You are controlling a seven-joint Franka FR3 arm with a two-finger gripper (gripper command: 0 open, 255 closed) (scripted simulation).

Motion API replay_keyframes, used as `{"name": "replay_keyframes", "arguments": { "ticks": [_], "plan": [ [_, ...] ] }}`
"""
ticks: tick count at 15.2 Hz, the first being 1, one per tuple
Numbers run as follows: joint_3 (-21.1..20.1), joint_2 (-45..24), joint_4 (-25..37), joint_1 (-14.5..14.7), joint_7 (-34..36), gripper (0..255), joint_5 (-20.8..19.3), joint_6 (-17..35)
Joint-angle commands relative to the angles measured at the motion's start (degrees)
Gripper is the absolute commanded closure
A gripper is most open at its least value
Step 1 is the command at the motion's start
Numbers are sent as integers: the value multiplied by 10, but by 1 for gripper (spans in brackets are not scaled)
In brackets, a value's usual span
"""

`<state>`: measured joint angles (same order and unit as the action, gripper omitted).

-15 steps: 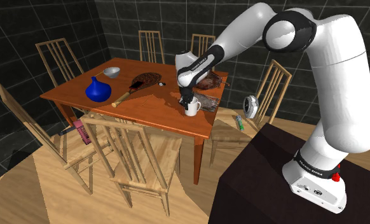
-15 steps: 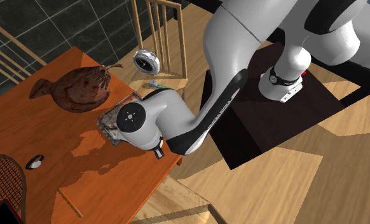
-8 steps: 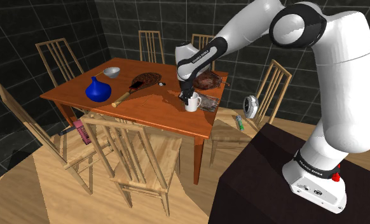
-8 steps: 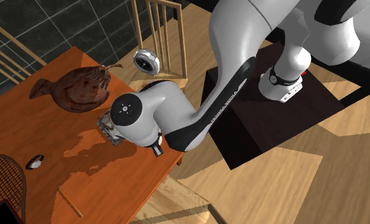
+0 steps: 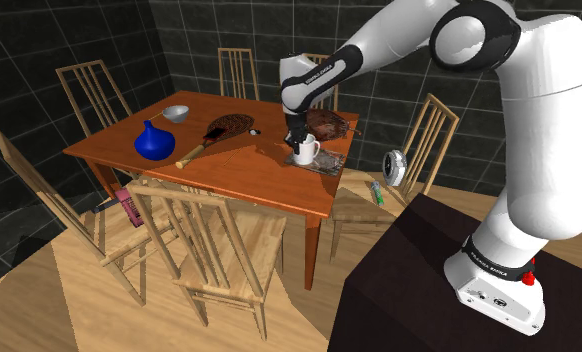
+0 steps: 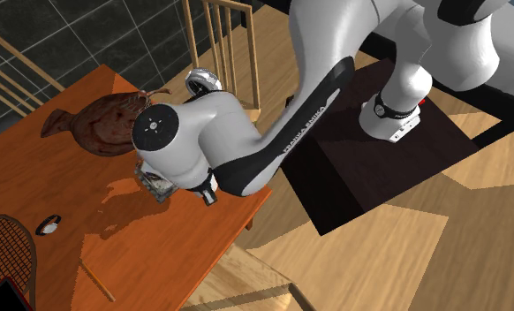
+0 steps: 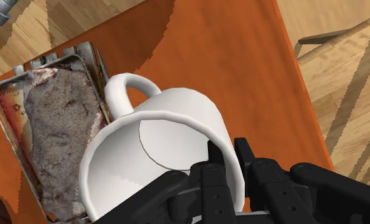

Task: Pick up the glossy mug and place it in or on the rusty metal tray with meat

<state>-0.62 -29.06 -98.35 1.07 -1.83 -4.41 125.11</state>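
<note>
Mid-carry: gripper [image 7: 225,158] pinches the white mug [image 7: 158,137] by the rim, one finger inside, one outside. Meat tray [image 7: 7,109] lies just past the fingers, so next I'd guess: shift over, lower, let go.

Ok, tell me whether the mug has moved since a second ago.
Yes. In the shoulder view the mug has shifted right and slightly up, across the table toward the tray.
</note>
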Motion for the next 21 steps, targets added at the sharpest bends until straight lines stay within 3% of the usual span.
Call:
{"name": "replay_keyframes", "arguments": {
  "ticks": [1,14,21],
  "plan": [
    [5,-10,20,-16,-23,255,2,-9],
    [29,-121,232,-120,-158,255,19,-101],
    [29,-145,216,-120,-156,255,19,-62]
  ]
}}
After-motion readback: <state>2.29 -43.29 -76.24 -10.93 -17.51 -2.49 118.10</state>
